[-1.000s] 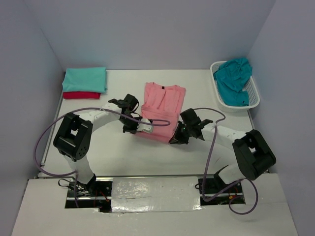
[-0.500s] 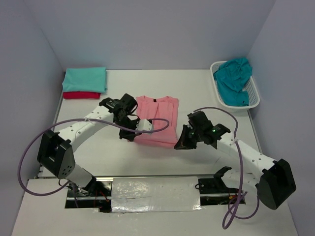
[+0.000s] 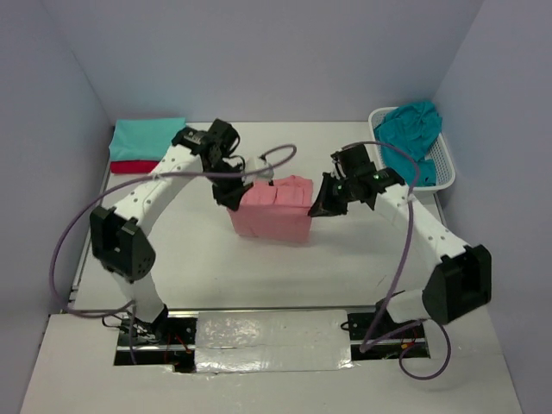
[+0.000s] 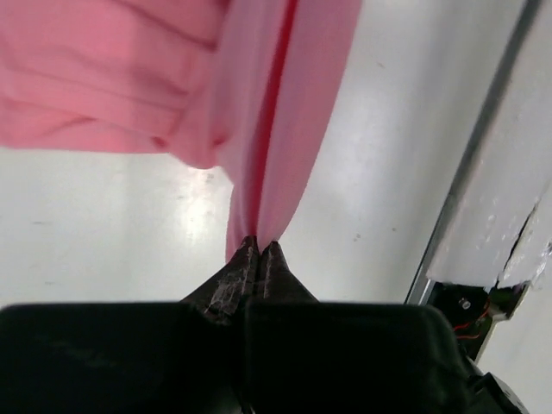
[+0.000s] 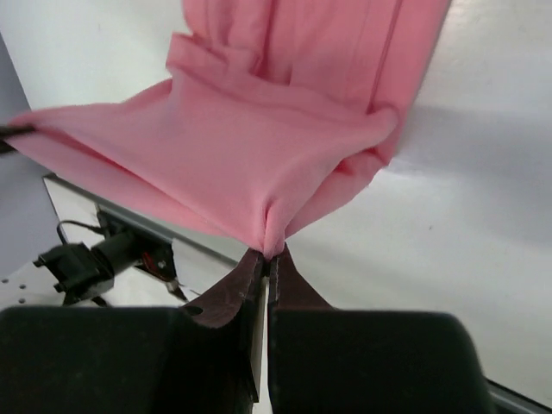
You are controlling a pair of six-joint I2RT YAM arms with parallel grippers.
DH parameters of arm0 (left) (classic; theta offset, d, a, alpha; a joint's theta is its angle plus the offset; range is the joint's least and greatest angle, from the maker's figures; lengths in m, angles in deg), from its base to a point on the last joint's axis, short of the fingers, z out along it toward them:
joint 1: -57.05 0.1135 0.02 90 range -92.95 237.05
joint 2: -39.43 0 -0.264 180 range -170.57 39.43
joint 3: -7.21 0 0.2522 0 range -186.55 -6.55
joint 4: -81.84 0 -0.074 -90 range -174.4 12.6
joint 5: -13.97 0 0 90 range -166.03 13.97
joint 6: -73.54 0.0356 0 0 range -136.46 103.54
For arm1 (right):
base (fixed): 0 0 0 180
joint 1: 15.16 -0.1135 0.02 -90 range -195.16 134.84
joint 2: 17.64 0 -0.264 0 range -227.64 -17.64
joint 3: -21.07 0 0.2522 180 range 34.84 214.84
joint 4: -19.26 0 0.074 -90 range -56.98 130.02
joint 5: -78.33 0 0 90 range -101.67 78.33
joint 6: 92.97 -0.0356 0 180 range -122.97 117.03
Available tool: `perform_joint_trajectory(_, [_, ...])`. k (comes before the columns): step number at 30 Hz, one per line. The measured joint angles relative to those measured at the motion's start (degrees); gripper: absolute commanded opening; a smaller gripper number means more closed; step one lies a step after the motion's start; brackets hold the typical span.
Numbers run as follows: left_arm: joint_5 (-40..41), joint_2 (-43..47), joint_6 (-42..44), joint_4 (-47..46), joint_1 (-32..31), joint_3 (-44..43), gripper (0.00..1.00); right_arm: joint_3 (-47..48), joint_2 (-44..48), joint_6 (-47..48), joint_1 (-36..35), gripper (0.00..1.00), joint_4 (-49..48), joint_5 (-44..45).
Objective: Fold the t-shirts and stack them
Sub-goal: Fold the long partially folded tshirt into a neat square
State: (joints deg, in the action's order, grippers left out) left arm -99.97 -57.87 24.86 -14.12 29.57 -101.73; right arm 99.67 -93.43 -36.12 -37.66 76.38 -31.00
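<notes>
Pink shirt, flat a second ago, now hangs doubled between the left pincer and right pincer, both clamped tight on its hem corners; half-fold nearly done, stacking pending.

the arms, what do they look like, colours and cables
Both the left arm and right arm have white links with black joint housings and black, tapered jaws. A loose purple cable loops alongside each arm.
</notes>
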Motion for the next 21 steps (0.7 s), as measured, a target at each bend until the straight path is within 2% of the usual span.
perform_joint_trajectory(6, [0.26,-17.49,-3.76,-0.24,7.15,-19.85,0.00,11.41,-14.40,3.13,4.48,0.00,0.04,-1.97])
perform_joint_trajectory(12, [2.25,-30.23,-4.55,-0.74,8.28,-32.81,0.00,23.96,-27.23,5.84,7.76,0.00,0.50,-2.84])
perform_joint_trajectory(17, [3.98,-34.03,-5.29,-3.41,7.67,-35.30,0.02,29.09,-34.32,6.67,10.86,0.00,0.90,-3.78])
perform_joint_trajectory(20, [5.09,-34.32,-5.88,-6.45,7.56,-34.56,0.11,30.99,-38.01,7.10,11.67,0.00,1.22,-4.81])
perform_joint_trajectory(21, [5.68,-34.32,-6.10,-7.52,7.56,-34.18,0.11,31.63,-39.19,7.17,11.78,0.00,1.25,-5.14])
